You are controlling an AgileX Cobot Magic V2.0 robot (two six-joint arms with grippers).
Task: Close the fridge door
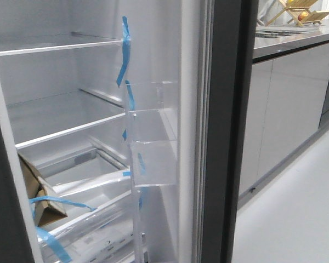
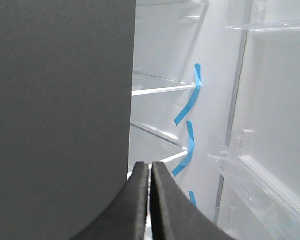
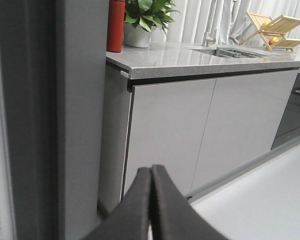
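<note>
The fridge door [image 1: 230, 131] stands open, seen edge-on as a tall dark-grey panel. Its white inner lining carries clear plastic bins [image 1: 151, 142]; blue tape strips [image 1: 124, 49] are on the fridge's shelves and inner side wall. The bins also show in the left wrist view [image 2: 260, 175], and the door's dark edge in the right wrist view [image 3: 30, 120]. My left gripper [image 2: 150, 167] is shut and empty, next to a dark-grey panel [image 2: 60, 120], facing the fridge shelves [image 2: 160, 90]. My right gripper [image 3: 151, 170] is shut and empty, on the door's outer side, facing the cabinets. Neither gripper shows in the front view.
A cardboard box [image 1: 35, 186] lies in the fridge's lower drawer. Glossy light-grey cabinets [image 1: 290, 104] run along the right under a counter [image 3: 190, 55] with a plant [image 3: 142, 20], a red bottle [image 3: 116, 25] and a wooden dish rack [image 1: 301, 13]. Pale floor [image 1: 301, 208] lies right of the door.
</note>
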